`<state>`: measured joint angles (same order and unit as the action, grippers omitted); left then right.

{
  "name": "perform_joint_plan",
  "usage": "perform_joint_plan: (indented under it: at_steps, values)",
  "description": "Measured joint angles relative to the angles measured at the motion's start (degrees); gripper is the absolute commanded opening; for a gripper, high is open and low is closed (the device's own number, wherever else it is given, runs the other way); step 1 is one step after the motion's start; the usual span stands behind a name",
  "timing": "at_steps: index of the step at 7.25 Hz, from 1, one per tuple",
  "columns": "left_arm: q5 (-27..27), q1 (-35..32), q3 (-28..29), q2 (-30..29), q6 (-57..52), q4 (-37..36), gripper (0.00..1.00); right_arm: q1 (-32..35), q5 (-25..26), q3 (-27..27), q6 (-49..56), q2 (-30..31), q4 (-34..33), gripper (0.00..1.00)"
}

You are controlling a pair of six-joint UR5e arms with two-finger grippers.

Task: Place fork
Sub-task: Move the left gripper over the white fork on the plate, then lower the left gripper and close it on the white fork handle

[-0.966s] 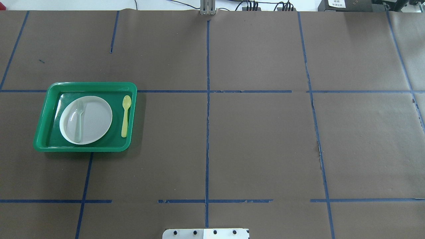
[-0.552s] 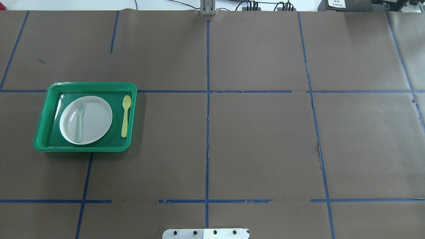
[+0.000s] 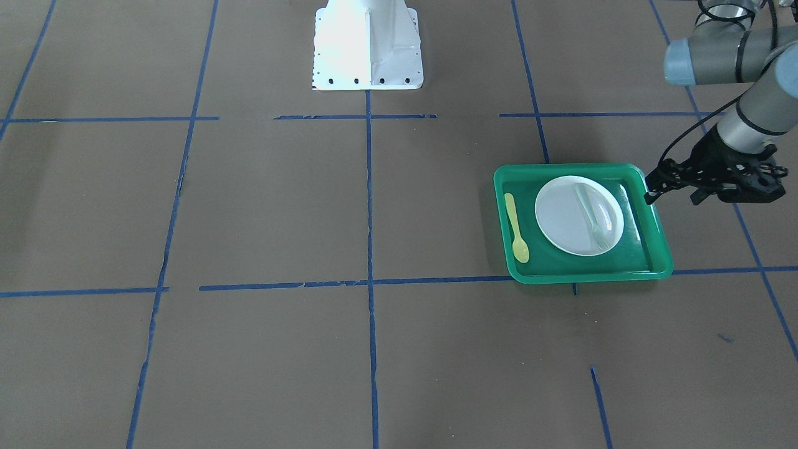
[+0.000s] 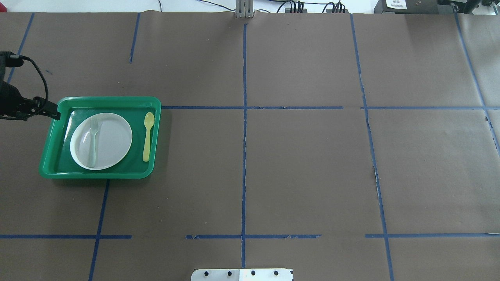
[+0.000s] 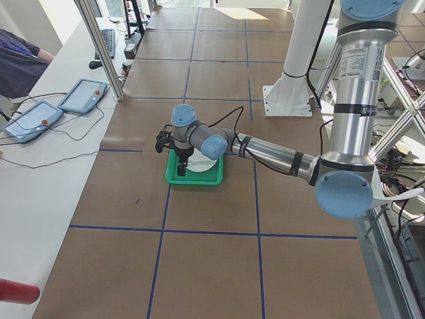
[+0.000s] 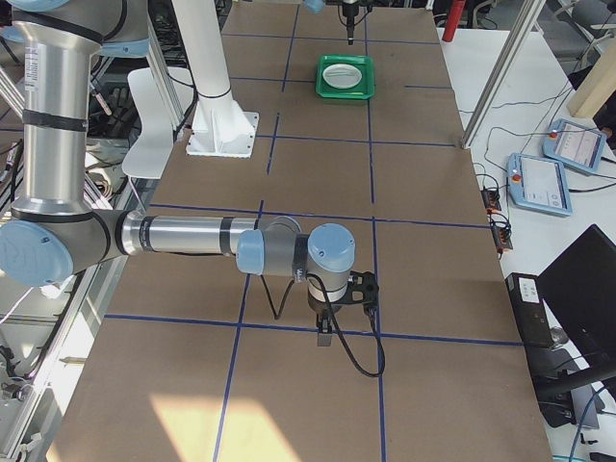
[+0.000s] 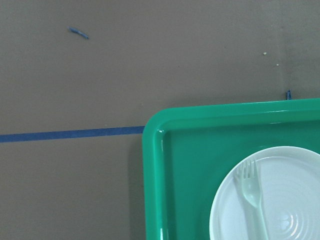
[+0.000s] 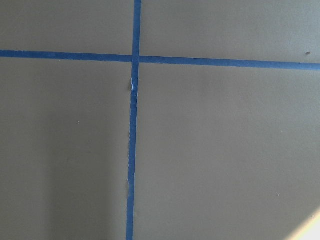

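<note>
Green tray (image 4: 109, 99) edge now reached by left gripper (image 4: 41, 111), unseen 0.6 s ago; jaws wide open, fork (image 4: 93, 140) untouched on plate (image 4: 113, 140), pick judged pending.

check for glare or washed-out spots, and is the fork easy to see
Front-facing view: the white robot base is blown out. Overhead view: a glare streak on the left wall of the green tray, and the pale fork barely stands out from the plate. Exterior right view: a sunlit patch on the near table.

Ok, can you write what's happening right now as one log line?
fork on plate | plate, spoon in green tray | left claw near tray corner, fork untouched | right claw state unclear
</note>
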<state>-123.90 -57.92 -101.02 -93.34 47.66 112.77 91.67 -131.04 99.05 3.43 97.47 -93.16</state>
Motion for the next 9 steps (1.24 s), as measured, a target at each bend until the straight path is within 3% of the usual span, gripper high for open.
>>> perform_joint_plan:
  at_steps: [2, 3, 4, 5, 9]
  values:
    - [3.52, 5.39, 1.67, -2.02, 8.07, 2.63, 0.99, 0.0, 0.0, 0.0, 0.0, 0.0, 0.0, 1.0]
    - [4.97, 7.49, 2.77, -3.18, 10.61, 2.97, 0.92, 0.0, 0.0, 0.0, 0.0, 0.0, 0.0, 1.0]
    - [5.63, 8.91, 3.46, -3.75, 11.88, 3.12, 0.76, 0.0, 0.0, 0.0, 0.0, 0.0, 0.0, 1.0]
    - [5.85, 9.78, 3.83, -3.98, 12.34, 3.21, 0.7, 0.0, 0.0, 0.0, 0.0, 0.0, 0.0, 1.0]
    - [5.65, 11.68, 5.03, -4.05, 12.36, 3.42, 0.67, 0.0, 0.0, 0.0, 0.0, 0.0, 0.0, 1.0]
